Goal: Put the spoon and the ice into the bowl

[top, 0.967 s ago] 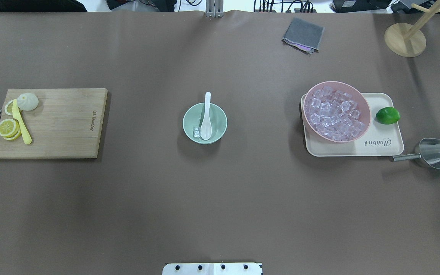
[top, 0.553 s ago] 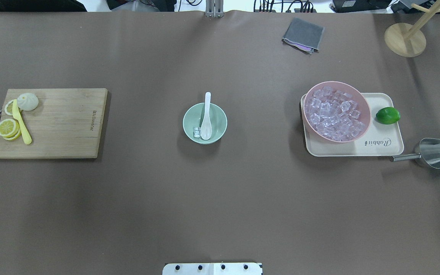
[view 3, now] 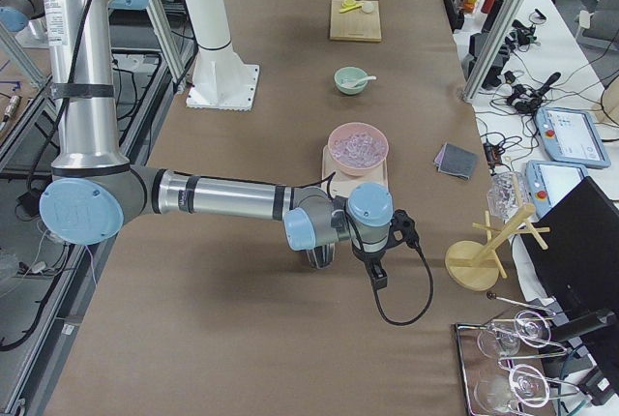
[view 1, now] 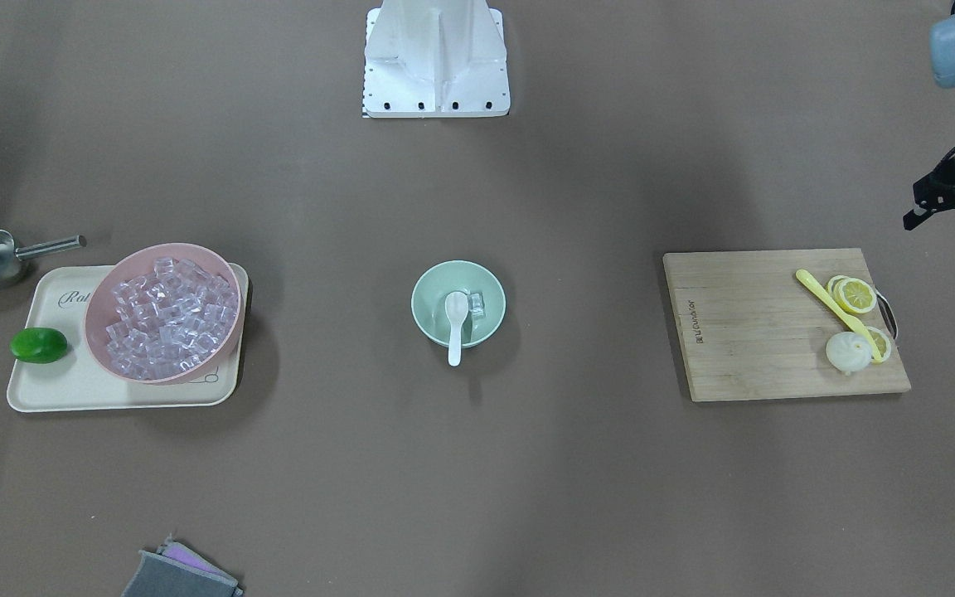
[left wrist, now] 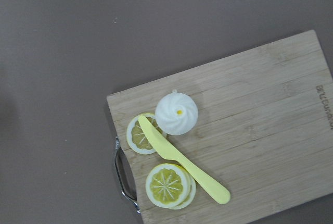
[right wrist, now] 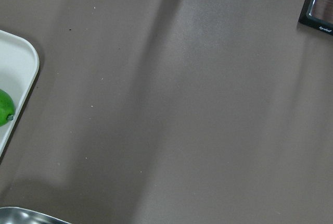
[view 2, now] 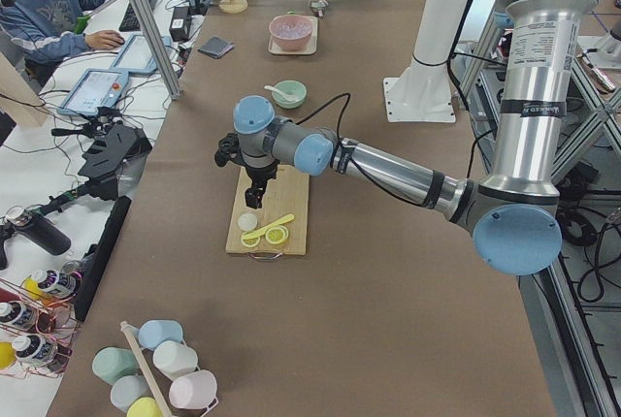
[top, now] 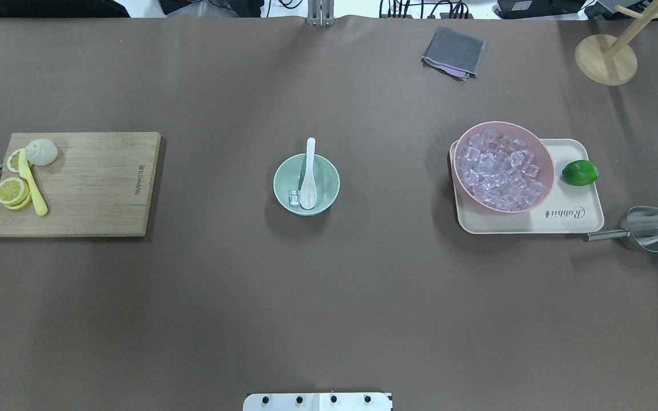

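The mint-green bowl (top: 277, 177) stands at the table's middle and also shows in the front-facing view (view 1: 424, 290). The white spoon (top: 308, 182) lies in it, scoop down in the bowl and handle over the far rim. One clear ice cube (top: 295, 197) sits in the bowl beside the scoop. My left gripper (view 1: 942, 235) hangs high beyond the cutting board's outer end, its two fingers apart and empty. My right gripper (view 3: 377, 276) shows only in the right side view, near the tray's outer end, and it is open and empty.
A pink bowl (top: 456, 165) full of ice cubes (top: 500, 171) sits on a cream tray (top: 569, 220) with a lime (top: 580, 172). A metal scoop (top: 649, 228) lies right of it. A cutting board (top: 95, 182) holds lemon slices, a bun and a yellow knife (top: 32, 188).
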